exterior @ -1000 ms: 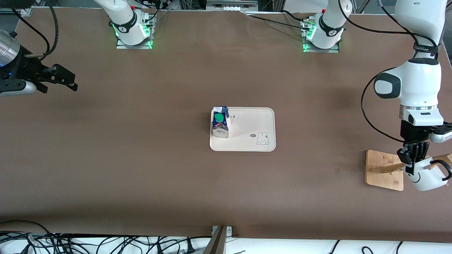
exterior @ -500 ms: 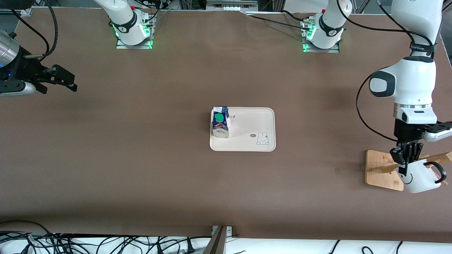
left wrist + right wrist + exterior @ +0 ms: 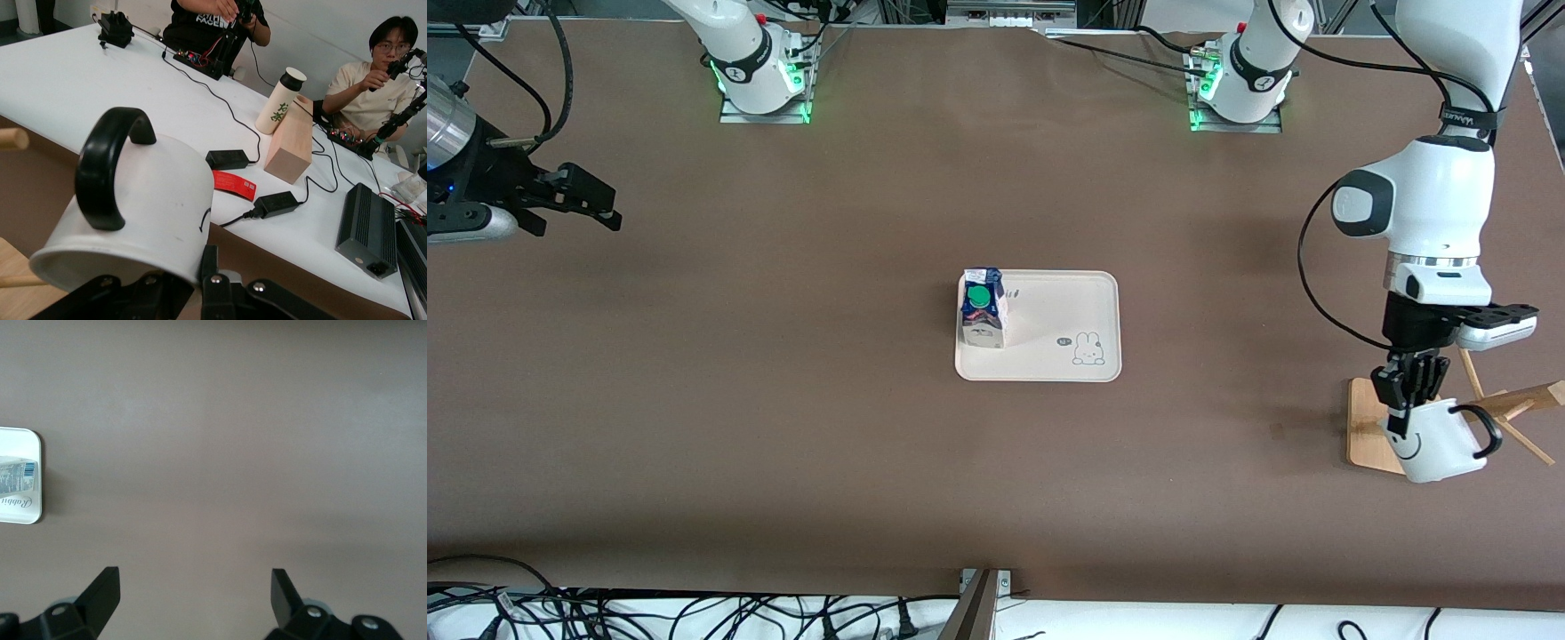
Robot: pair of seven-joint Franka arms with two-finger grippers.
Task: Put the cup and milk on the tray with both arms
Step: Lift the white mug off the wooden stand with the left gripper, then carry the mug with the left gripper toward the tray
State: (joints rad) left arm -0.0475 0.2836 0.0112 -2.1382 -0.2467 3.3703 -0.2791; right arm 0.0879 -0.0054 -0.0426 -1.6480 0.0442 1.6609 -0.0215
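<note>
— What did the front view show?
— The milk (image 3: pixel 983 318) stood on the tray (image 3: pixel 1049 307) at mid-desk, at the tray's nine o'clock end. The left gripper (image 3: pixel 1403 398) held the cup (image 3: pixel 1436 440) by its rim over the wooden rack base (image 3: pixel 1368 425). The right gripper (image 3: pixel 583 197) waited above the desk (image 3: pixel 783 356) at the right arm's end.

— And the left wrist view?
— The cup (image 3: pixel 127 213) lay tilted, its handle on top, with the jaws clamped on its rim.

— The right wrist view?
— The right gripper (image 3: pixel 193 593) had its jaws spread wide, holding nothing. A tray (image 3: pixel 20 477) corner showed at nine o'clock.
</note>
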